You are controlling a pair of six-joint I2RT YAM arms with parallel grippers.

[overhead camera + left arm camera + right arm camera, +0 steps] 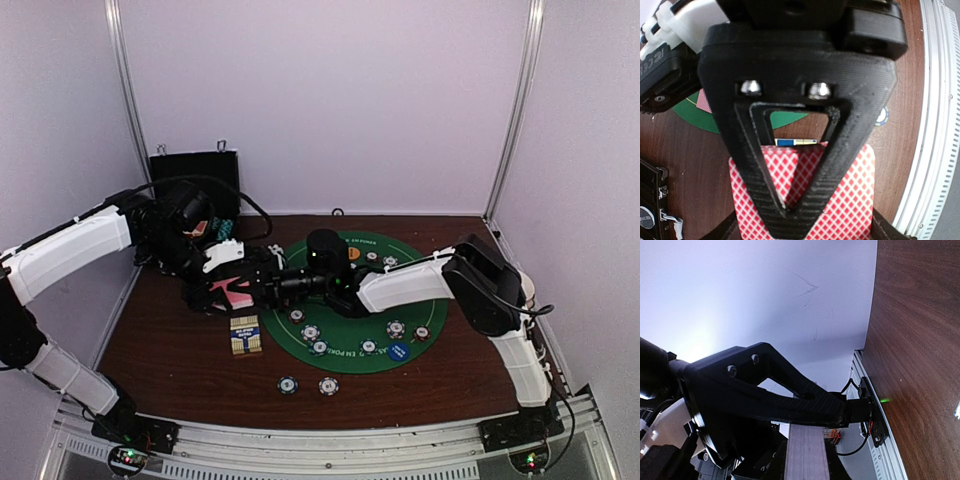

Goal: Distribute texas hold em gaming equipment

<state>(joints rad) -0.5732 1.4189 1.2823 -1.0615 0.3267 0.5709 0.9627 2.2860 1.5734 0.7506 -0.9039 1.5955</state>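
We close our left tool on the pink-backed playing cards [237, 292] at the green mat's [365, 352] nine o'clock edge, where the right tool [283, 283] meets them from three o'clock, its grip unclear.

Left gripper [230, 291] closing; right gripper [256, 286] alongside, arms converging.
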